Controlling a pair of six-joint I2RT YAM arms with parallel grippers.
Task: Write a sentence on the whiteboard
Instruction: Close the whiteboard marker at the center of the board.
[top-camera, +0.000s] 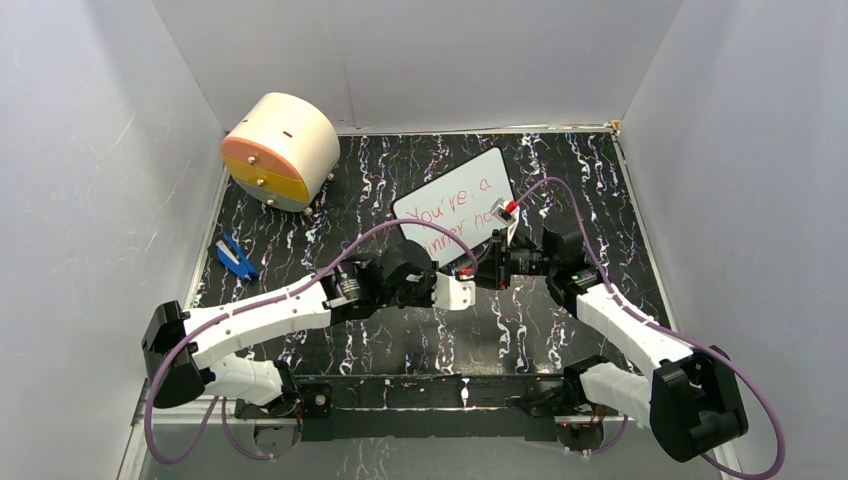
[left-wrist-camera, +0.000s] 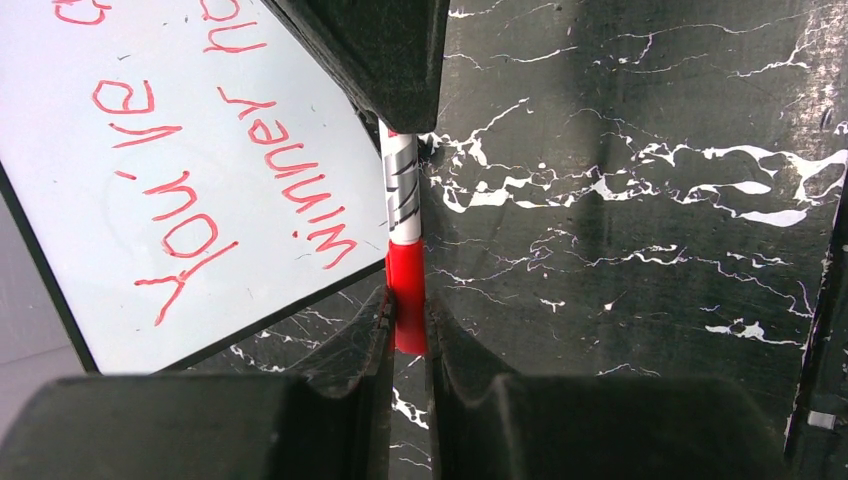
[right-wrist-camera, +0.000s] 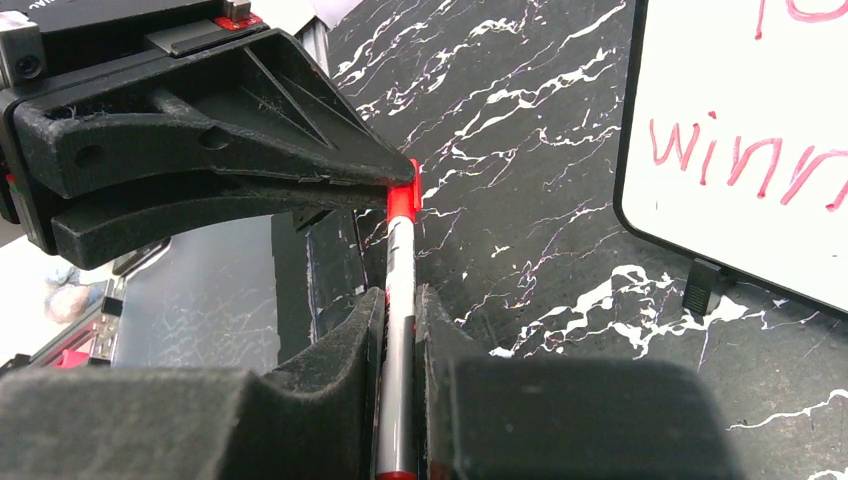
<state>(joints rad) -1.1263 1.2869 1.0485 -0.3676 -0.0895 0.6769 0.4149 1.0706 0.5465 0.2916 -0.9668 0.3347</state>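
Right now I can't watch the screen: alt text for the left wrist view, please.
The left tool is shut on the red cap of a marker, whose white barrel runs up into the right tool. The whiteboard, with red lettering, fills the frame's left, over a black marbled table.

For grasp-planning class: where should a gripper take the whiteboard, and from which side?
The whiteboard is propped up, too wide to span, and the left gripper and right gripper crowd its near edge; probably pinch its thin rim from the far side.

One camera looks down over the whole table (top-camera: 400, 170); both wrist cameras (close in) share the marker (left-wrist-camera: 404, 200) and whiteboard (left-wrist-camera: 200, 130).
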